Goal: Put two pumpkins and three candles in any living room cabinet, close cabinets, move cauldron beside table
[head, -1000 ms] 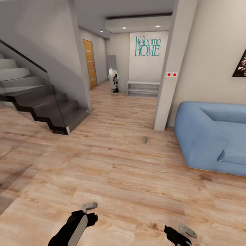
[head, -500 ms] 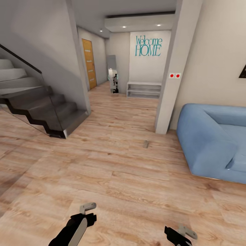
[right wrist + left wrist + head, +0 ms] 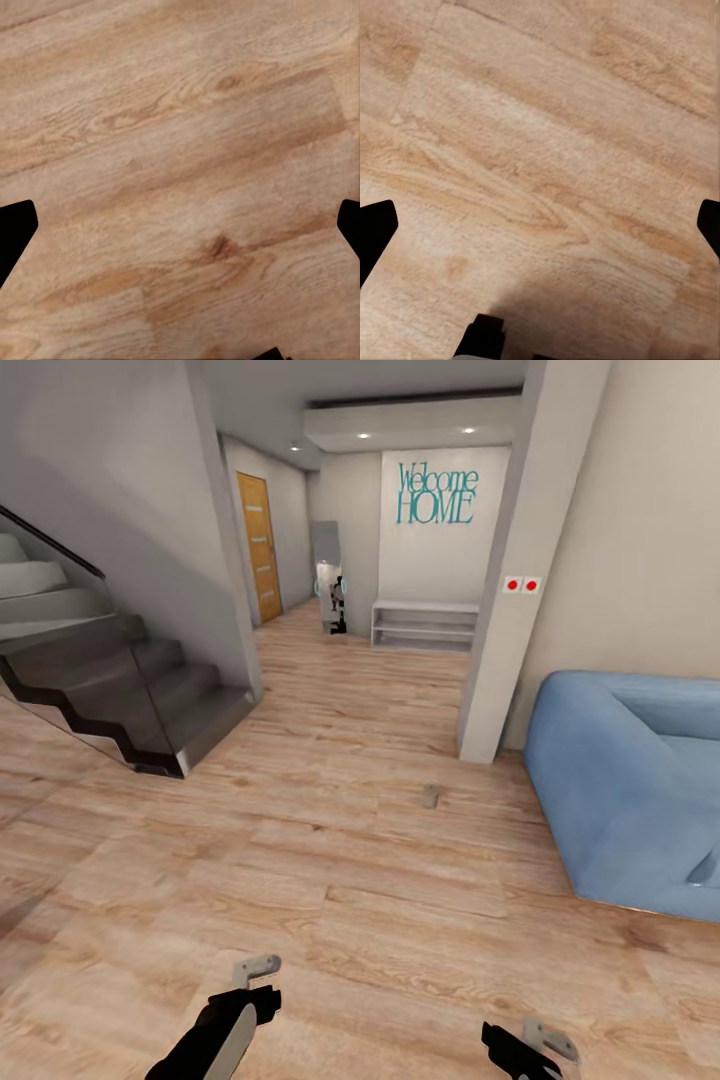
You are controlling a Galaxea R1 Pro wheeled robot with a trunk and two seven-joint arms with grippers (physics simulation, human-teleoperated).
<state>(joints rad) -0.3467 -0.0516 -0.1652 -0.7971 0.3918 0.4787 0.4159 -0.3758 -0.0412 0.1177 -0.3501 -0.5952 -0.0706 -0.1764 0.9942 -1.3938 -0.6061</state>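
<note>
Both pincers hang low over the wooden floor (image 3: 330, 860) with nothing in them: the left pincer (image 3: 258, 972) and the right pincer (image 3: 545, 1042) each show pale fingers above bare planks. In the wrist views the dark fingertips sit far apart at the picture edges with only floor between them, so both are spread wide and grip nothing.

Ahead of the right pincer, well apart from it and slightly toward the left pincer's side, a small grey-brown stub lies on the floor; it is most likely a candle (image 3: 430, 796), though too small to tell for sure. Beyond the candle stands a pale pillar (image 3: 505, 600), and a blue sofa (image 3: 630, 780) sits ahead of the right pincer, on its outer side. A dark staircase (image 3: 110, 680) lies far ahead of the left pincer on its outer side. Straight on, a hallway ends in a white low shelf (image 3: 425, 622) under "Welcome HOME" lettering (image 3: 436, 494).

Pumpkins, cabinet and cauldron cannot be judged from here. With both pincers empty and a candle on the floor, much of the task seems left.
</note>
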